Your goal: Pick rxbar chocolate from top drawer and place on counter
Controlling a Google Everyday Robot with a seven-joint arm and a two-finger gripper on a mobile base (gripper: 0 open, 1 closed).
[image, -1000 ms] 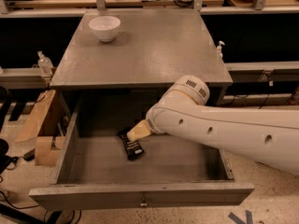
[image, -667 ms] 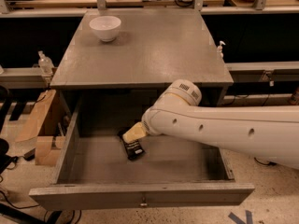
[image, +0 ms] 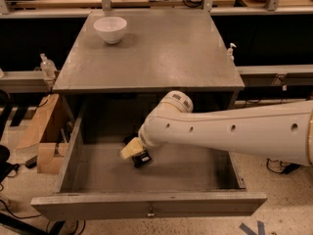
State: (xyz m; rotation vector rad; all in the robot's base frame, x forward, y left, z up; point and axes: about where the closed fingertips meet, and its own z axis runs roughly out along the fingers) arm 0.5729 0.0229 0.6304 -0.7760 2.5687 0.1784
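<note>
The tool (image: 133, 149), a cream-coloured tip at the end of a thick white arm (image: 234, 131), is low inside the open top drawer (image: 205, 204), left of the drawer's middle. Whether it is open or closed cannot be told. In the picture it overlaps the rxbar chocolate (image: 143, 158), which lies flat on the drawer floor; whether it touches the bar or is still above it cannot be told either. The bar's dark front end and a bit of its back end show past the tool; the front end points toward the drawer front and a little to the right, so the long axis seems to run diagonally. Any lettering on the wrapper is too small to read. The drawer's plain grey front has a small metal knob (image: 150, 212) at its centre. Above the drawer, the grey surface (image: 161, 53) carries a white bowl (image: 110, 29) at its far left corner. A cardboard box (image: 41, 131) stands on the floor to the left.
</note>
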